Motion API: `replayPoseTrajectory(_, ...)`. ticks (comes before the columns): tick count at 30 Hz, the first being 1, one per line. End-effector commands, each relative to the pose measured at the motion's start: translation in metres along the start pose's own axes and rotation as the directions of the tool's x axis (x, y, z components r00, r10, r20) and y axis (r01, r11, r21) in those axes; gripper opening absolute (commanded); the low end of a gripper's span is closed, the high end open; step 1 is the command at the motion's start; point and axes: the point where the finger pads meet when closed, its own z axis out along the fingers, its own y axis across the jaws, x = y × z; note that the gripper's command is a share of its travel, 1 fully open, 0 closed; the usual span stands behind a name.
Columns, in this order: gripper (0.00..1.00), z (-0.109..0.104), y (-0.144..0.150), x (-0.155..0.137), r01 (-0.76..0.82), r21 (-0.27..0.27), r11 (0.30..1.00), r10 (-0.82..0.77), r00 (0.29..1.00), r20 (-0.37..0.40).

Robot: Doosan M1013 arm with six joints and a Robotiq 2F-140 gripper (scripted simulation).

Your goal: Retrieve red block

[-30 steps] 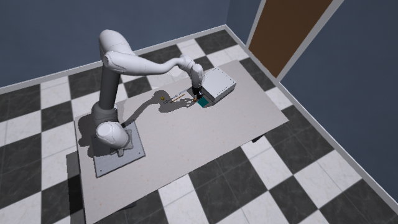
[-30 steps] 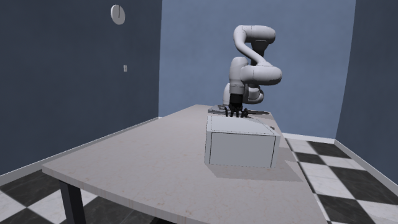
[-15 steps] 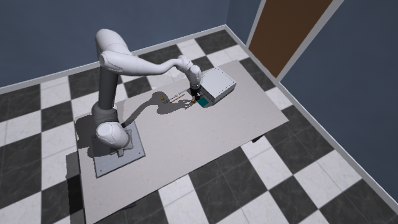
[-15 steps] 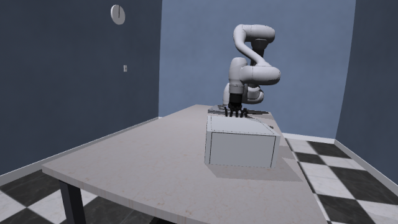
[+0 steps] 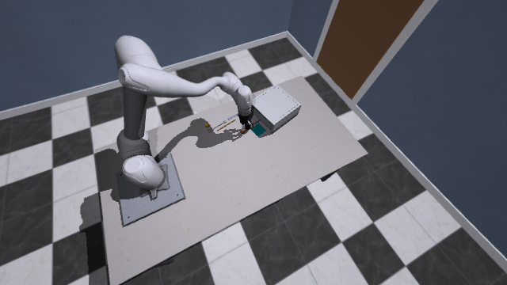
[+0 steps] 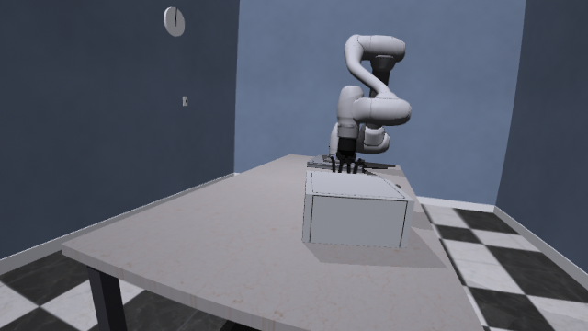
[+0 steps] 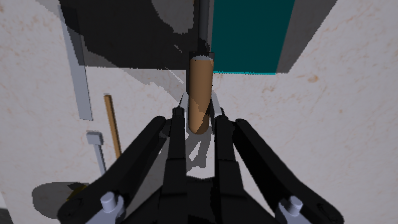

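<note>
Item: gripper (image 7: pixel 199 131), black, two-fingered, pointing down at the table; we find its fingers pinched on the near end of a brown rod (image 7: pixel 200 92), which runs forward from between them toward the cabinet. Rod: light brown, round in section, its far end passing into shadow where a darker thin shaft continues on. Teal square (image 7: pixel 250 35): flat on the table just beyond and to the right of the rod's far end, partly under the cabinet's shadow; in the top view it lies against the cabinet's side that faces the arm's base (image 5: pixel 259 129). Red block: we cannot find it in any view. Cabinet (image 5: pixel 276 107): pale grey box, near the table's far edge on the door side. Loose items left of the gripper: a grey bar (image 7: pixel 76 75), a thin tan stick (image 7: pixel 113 125), and a small grey piece (image 7: pixel 95 140), all lying apart from one another. Arm (image 5: pixel 174 85): white, reaching over from its grey base plate (image 5: pixel 174 194) at the table's opposite end.
</note>
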Motion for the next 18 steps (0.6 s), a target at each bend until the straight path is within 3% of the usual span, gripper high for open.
replayPoseTrajectory(1,0.00,0.000,0.000,-0.012,0.004,0.002,1.000,-0.004,1.000,-0.001)
replayPoseTrajectory(18,0.00,0.000,0.001,-0.058,0.005,0.002,1.000,-0.005,1.000,-0.001)
